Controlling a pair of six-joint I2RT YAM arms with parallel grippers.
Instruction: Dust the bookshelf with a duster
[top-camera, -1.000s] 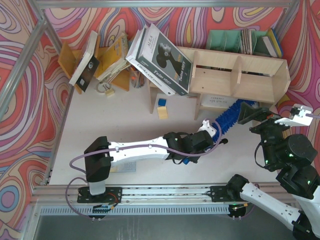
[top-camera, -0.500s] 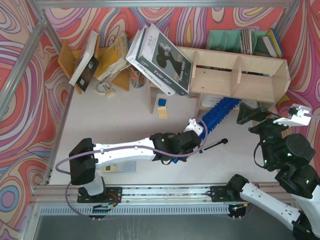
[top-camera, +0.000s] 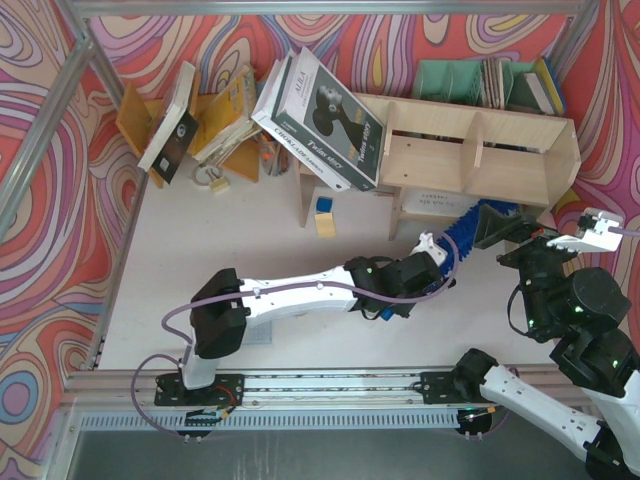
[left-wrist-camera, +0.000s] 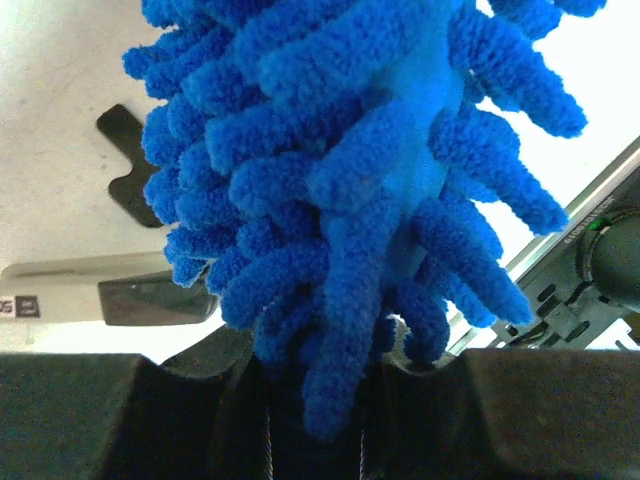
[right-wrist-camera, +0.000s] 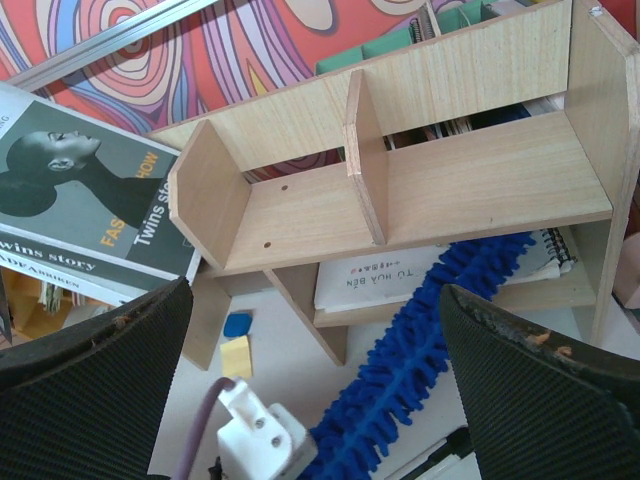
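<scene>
Swung back rightward since half a second ago, the duster (top-camera: 463, 226) is clamped by the left gripper (top-camera: 432, 250), with its fluffy tip reaching into the lower tier of the bookshelf (top-camera: 470, 160). The right gripper (top-camera: 508, 238) is held wide apart, empty, just beside it.

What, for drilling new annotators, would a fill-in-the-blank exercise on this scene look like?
1. The long fluffy bright-blue microfibre duster is clamped in the shut hand of the ____ arm.
2. Its far end reaches into the ____ tier of the wide pale plywood bookshelf.
3. The right hand has its jaws ____.
4. The large grey-covered book by the bookshelf reads "Twins ____".
Missing words: left; lower; open; story.
</scene>
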